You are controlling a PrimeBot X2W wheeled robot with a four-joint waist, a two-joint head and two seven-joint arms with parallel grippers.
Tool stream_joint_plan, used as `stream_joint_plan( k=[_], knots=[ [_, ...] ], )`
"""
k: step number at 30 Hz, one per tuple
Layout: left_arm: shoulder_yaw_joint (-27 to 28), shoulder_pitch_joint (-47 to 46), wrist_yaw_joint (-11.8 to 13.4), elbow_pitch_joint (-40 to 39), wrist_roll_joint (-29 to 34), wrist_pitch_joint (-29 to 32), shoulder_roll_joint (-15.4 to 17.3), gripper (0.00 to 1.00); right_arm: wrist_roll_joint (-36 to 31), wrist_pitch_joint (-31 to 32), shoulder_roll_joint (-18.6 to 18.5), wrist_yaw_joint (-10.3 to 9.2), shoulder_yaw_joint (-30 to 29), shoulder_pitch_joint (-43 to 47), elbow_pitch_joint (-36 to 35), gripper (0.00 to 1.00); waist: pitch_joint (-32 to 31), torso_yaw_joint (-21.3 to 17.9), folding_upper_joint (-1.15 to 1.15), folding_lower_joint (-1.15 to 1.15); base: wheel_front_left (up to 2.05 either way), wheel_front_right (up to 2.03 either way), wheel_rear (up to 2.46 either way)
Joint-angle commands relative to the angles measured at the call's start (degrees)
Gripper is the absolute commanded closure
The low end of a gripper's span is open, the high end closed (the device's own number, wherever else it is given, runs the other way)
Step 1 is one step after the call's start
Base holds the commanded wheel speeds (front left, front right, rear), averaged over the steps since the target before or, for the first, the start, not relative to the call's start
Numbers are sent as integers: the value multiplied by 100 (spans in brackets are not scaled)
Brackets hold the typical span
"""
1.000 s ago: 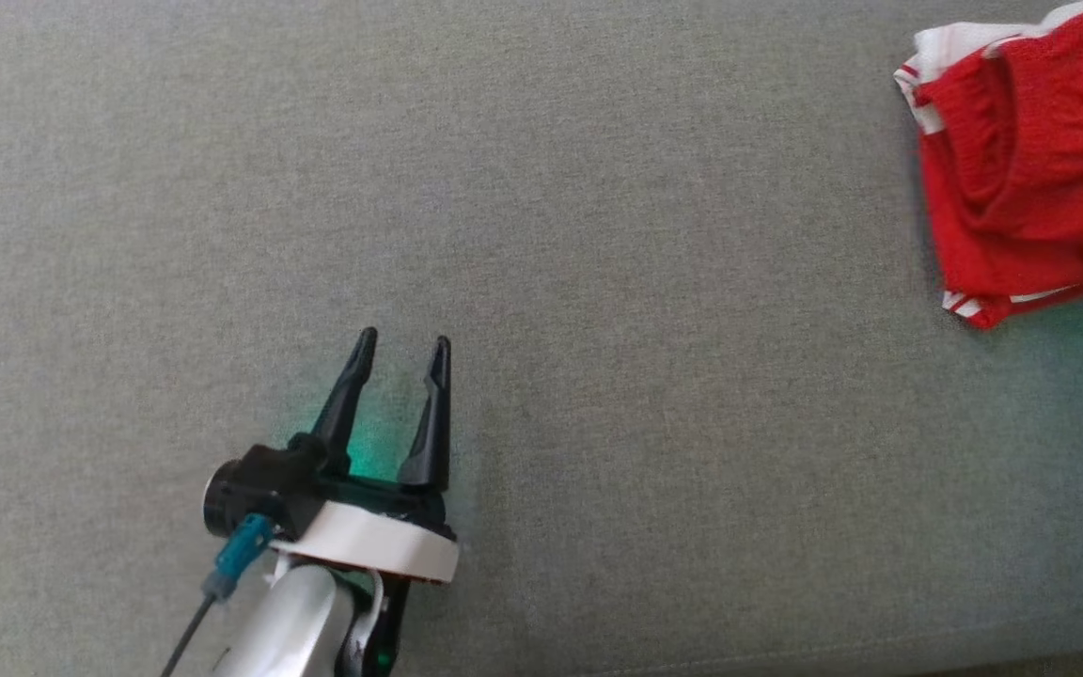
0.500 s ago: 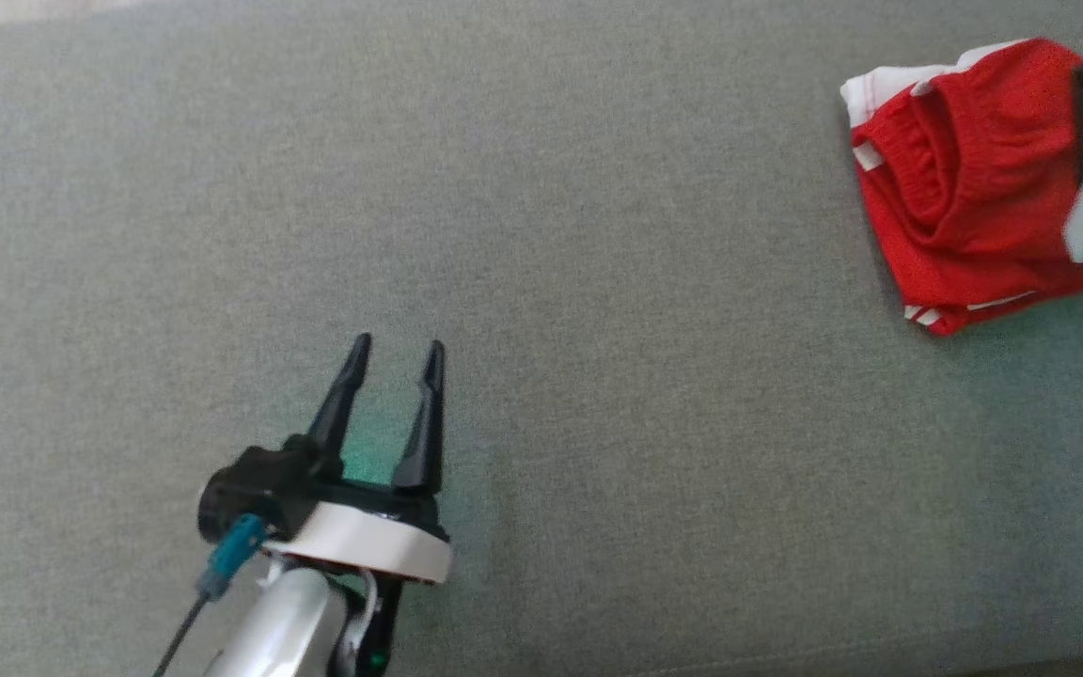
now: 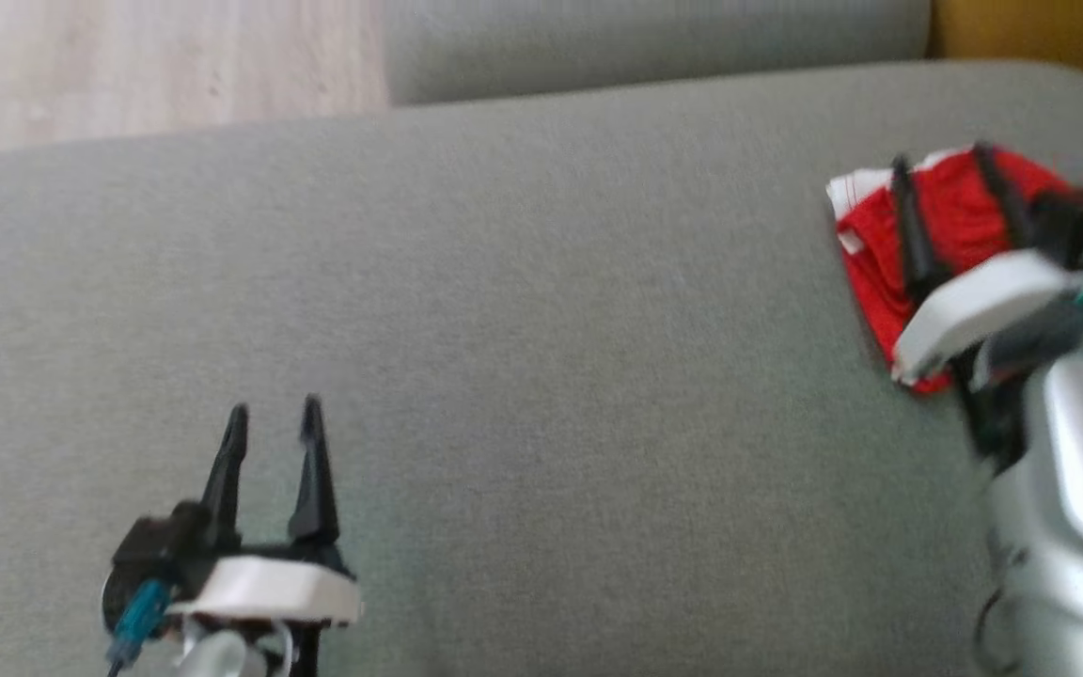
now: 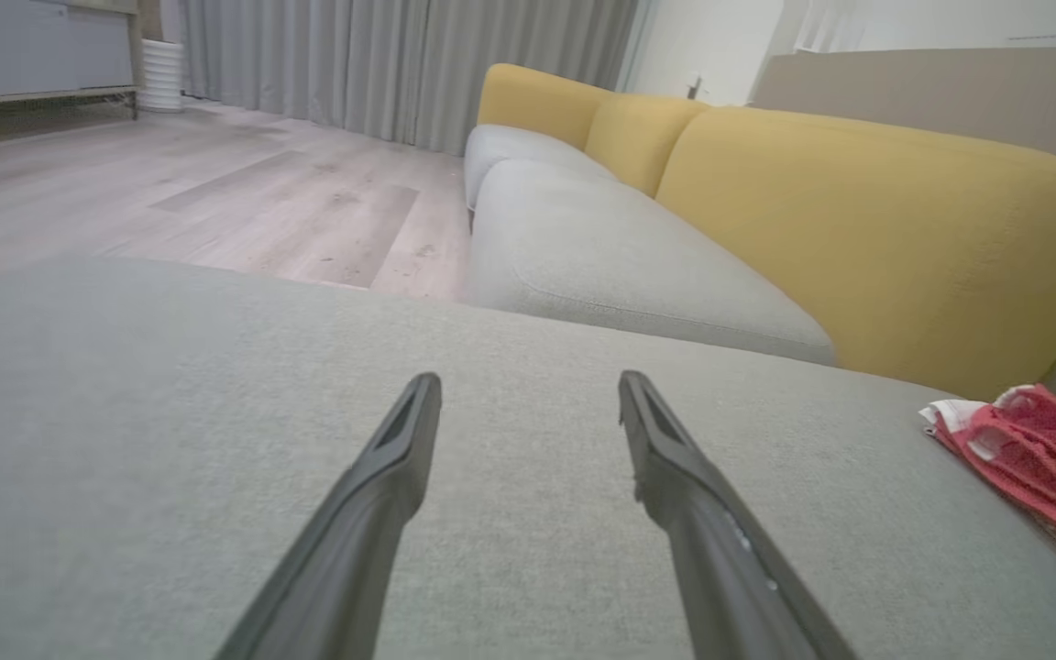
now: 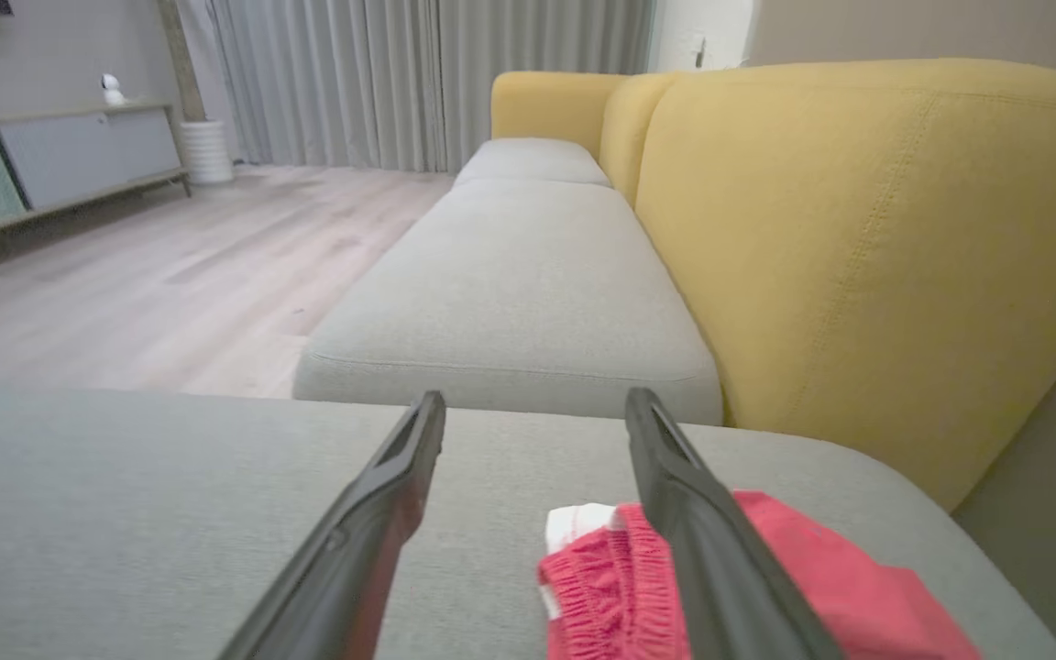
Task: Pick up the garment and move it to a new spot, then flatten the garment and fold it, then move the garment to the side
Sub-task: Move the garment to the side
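Note:
A folded red garment (image 3: 950,212) with white trim lies at the right end of the grey cushion (image 3: 541,329). My right gripper (image 3: 941,160) hangs over it, open, fingers spread above the cloth; in the right wrist view the garment (image 5: 803,587) lies under the right-hand finger (image 5: 684,513). My left gripper (image 3: 274,414) is open over bare cushion at the lower left, far from the cloth. In the left wrist view the garment (image 4: 1037,458) shows at the far right, beyond that gripper (image 4: 528,385).
A yellow backrest (image 5: 867,238) rises just behind the garment. A second grey seat cushion (image 5: 519,275) extends beyond, with wooden floor (image 3: 147,66) to the left of it. The cushion's far edge (image 3: 175,146) borders the floor.
The head camera has tilted up, showing the floor and the far cushion. My right arm has come into view over the garment. The left gripper is lower and farther left in the picture.

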Motion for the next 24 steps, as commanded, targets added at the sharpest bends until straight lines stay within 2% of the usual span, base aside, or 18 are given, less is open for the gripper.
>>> stream_joint_plan(
  k=[1,7,11,15,24],
  knots=[
    [237,-37,45,-104,-18,-77,148,0,-43,-138,203,39,27,151,-293,0,-264,193,0,2,0,0,0],
    [222,246,83,17,-30,-84,178,0,-253,-445,512,39,-106,1017,-625,0,-463,352,0,2,0,0,0],
    [191,389,74,141,-79,-87,149,0,-455,-784,575,39,-85,1703,-880,0,-531,461,0,2,0,0,0],
    [178,530,79,183,-90,-99,137,0,-95,-1063,579,39,10,2215,-1064,0,-560,508,0,2,0,0,0],
    [143,765,75,176,-112,-123,62,0,200,-1522,581,39,141,2754,-1158,0,-623,530,0,2,0,0,0]
  ],
)
